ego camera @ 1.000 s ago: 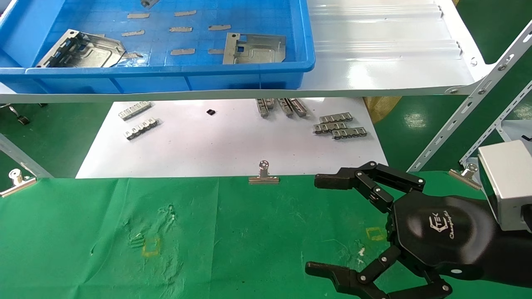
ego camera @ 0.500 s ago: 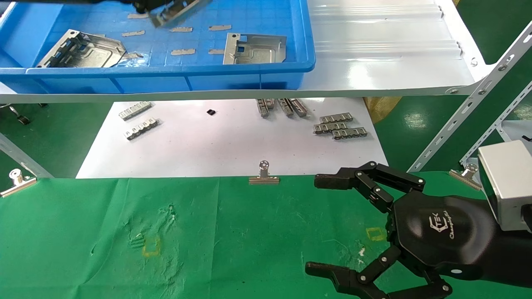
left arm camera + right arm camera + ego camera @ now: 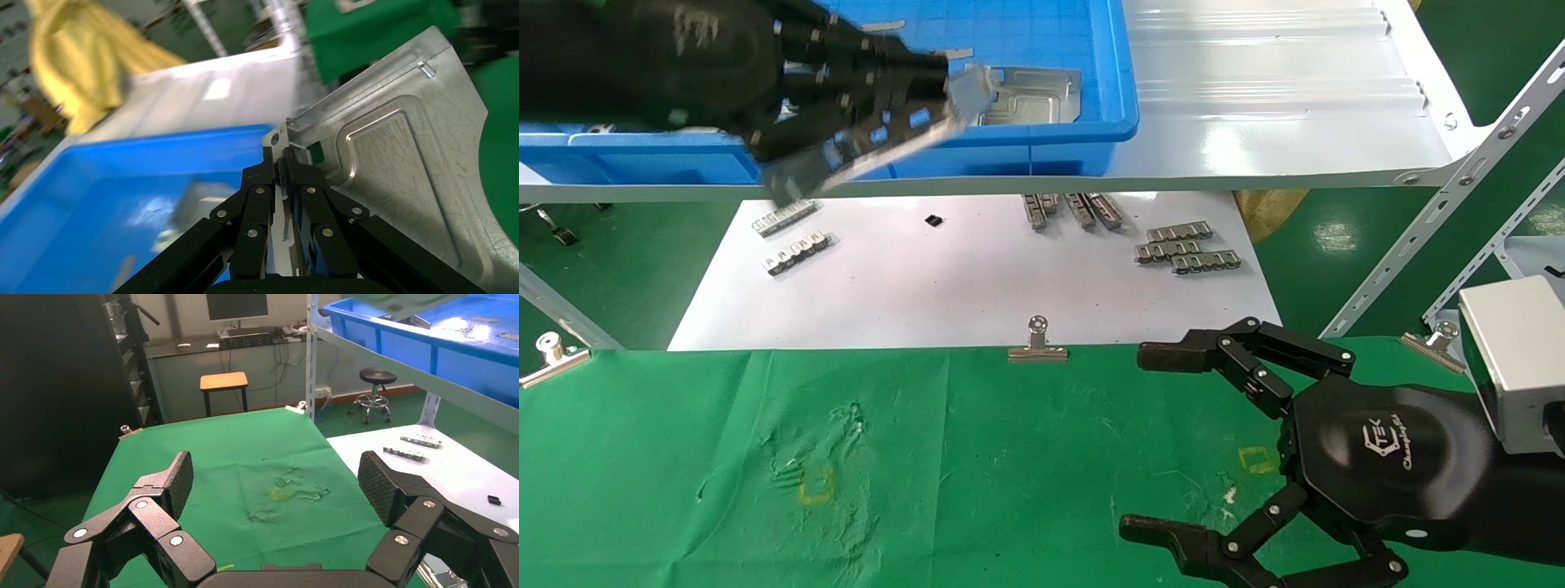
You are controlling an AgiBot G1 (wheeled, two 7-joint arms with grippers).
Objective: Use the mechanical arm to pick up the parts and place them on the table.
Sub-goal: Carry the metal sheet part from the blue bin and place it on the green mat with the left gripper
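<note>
Above the front rim of the blue plastic bin (image 3: 1042, 131), the black left gripper (image 3: 283, 165) pinches a flat silver sheet-metal plate (image 3: 404, 165) by its tabbed edge, fingers closed on it, holding it tilted in the air. Its face is scratched, with an embossed outline and small cutouts. Another such plate (image 3: 1030, 94) lies in the bin. Over the wrinkled green cloth table (image 3: 977, 457), the black right gripper (image 3: 1164, 441) hovers with fingers spread wide apart.

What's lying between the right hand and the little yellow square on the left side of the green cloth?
Nothing: the head view shows only bare wrinkled table between the open right hand and the yellow square. The left hand carries a part up by the blue bin.
</note>
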